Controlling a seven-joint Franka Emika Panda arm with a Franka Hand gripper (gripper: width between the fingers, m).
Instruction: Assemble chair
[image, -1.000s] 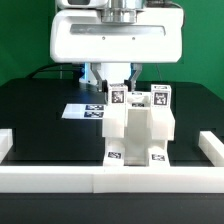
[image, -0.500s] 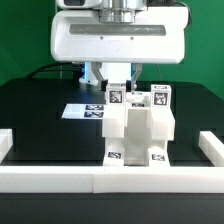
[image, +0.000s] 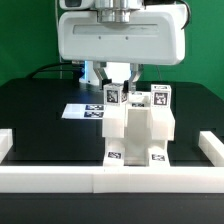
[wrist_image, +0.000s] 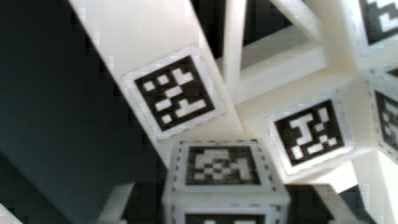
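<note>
While closed on upright part: gripper (image: 118, 88), fingers clenched on tagged chair piece (image: 117, 97).
Chair (image: 139, 133): mid-table, front against white border wall (image: 112, 178), partly assembled.
Marker board (image: 85, 111): flat, toward exterior view's left of chair.
Step, judged: seating or twisting upright part into chair.
Next, judged: needs straight alignment, firm seating, then release.

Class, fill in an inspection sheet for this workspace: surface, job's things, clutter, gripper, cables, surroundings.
Surface: black table, white border wall at its edges.
Job's things: white tagged chair stands partly assembled against the front wall.
Clutter: nothing seen; only the marker board lies flat.
Gripper: gripper at the chair's top, jaws shut on a chair part.
Cables: dark cable behind, at the exterior view's left.
Surroundings: green backdrop.
</note>
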